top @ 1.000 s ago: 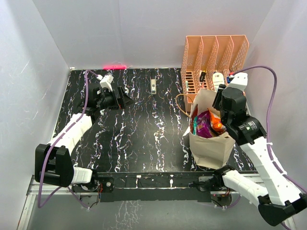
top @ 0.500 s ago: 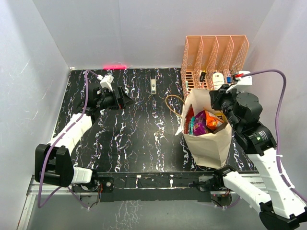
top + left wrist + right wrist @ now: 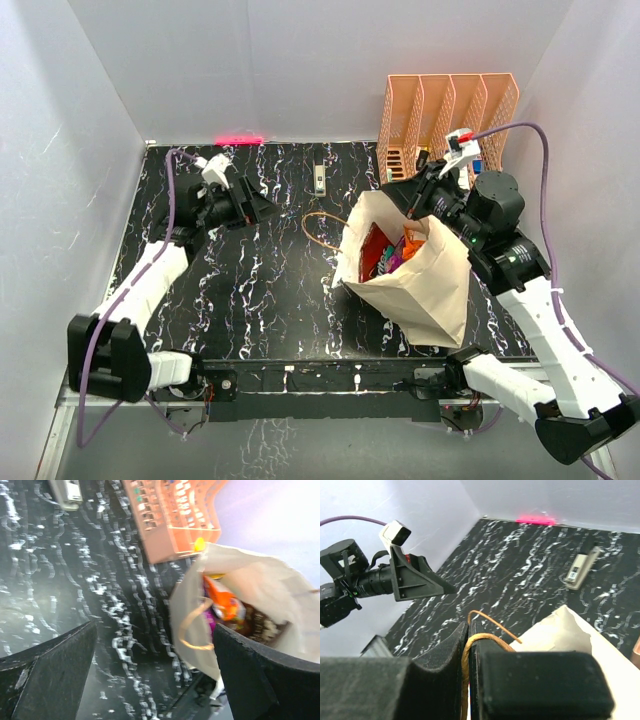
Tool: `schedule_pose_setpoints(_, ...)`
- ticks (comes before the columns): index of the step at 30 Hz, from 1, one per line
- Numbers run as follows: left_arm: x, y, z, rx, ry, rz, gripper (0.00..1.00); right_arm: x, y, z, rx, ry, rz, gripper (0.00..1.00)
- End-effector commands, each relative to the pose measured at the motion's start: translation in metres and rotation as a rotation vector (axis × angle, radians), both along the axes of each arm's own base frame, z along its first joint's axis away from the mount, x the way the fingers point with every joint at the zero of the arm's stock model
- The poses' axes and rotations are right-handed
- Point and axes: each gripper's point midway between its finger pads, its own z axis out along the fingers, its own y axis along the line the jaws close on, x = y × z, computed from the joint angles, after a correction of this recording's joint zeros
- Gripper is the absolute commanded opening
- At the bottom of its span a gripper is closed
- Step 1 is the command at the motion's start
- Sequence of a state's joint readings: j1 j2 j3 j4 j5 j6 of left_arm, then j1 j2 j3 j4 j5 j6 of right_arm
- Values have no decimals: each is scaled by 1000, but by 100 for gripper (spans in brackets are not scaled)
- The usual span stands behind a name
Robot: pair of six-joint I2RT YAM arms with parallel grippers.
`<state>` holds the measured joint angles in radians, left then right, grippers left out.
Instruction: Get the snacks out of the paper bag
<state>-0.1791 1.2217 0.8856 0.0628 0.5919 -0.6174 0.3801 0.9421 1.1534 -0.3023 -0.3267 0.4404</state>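
- While the paper bag [image 3: 432, 285] leans over to the left, its open mouth faces the middle of the table [image 3: 270, 290] and its bottom sits toward the near right.
- On the right wrist camera, my right gripper [image 3: 468, 631] has its two fingers pressed together, with a brown cord handle [image 3: 487, 635] of the bag pinched between them.
- From above, that gripper sits at the far upper rim of the bag, just in front of the peach file organiser [image 3: 450, 110].
- The bag's other handle [image 3: 181, 630] hangs loose out of the mouth as a loop, on the side toward the table's middle.
- The snacks [image 3: 392, 252] are all inside the bag, bunched up in the mouth.
- On the left wrist camera I can pick out an orange packet [image 3: 223, 600], a bit of purple just below it, and something dark brown deeper in to the right.
- My left gripper [image 3: 154, 627] is spread wide and holding nothing, and it hovers over the far left part of the table.
- It is well apart from the bag and points toward it, so the bag's mouth shows between its fingers.
- A small grey-white device [image 3: 319, 180] lies flat on the table near the back edge, between the left gripper and the organiser.
- A red glow [image 3: 238, 138] shows along the back edge of the table.
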Motion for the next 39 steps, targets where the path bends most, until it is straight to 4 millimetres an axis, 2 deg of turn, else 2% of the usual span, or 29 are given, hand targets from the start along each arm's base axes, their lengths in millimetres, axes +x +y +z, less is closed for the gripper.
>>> schedule_pose_setpoints(1,-40,-15,48,-261,-9,-28,98,-23,25,41,101,-113,194,7)
schedule_pose_setpoints(4,-51,-31,51,-337,9,-76,98,-31,32,29,115,-64,253,7)
schedule_pose_setpoints(8,-57,-57,28,-275,83,-82,98,-46,35,25,148,-60,312,7)
schedule_pose_setpoints(12,-58,-67,6,-199,109,-42,98,-53,34,27,158,-69,325,7)
schedule_pose_setpoints(16,-55,-83,11,-218,104,-102,92,-54,35,23,153,-49,331,7)
schedule_pose_setpoints(19,-53,-96,16,-247,89,-148,77,-53,35,21,141,-38,332,7)
schedule_pose_setpoints(25,-45,-103,8,-247,129,-136,20,-47,32,27,126,-52,297,8)
schedule_pose_setpoints(29,-53,-100,10,-251,117,-141,3,-44,33,28,105,-61,299,8)
schedule_pose_setpoints(30,-56,-99,14,-262,108,-141,0,-43,32,28,105,-61,291,7)
schedule_pose_setpoints(36,-81,-92,23,-301,102,-146,0,-38,34,33,112,-74,286,8)
schedule_pose_setpoints(39,-101,-89,12,-313,135,-157,0,-28,41,31,128,-47,303,8)
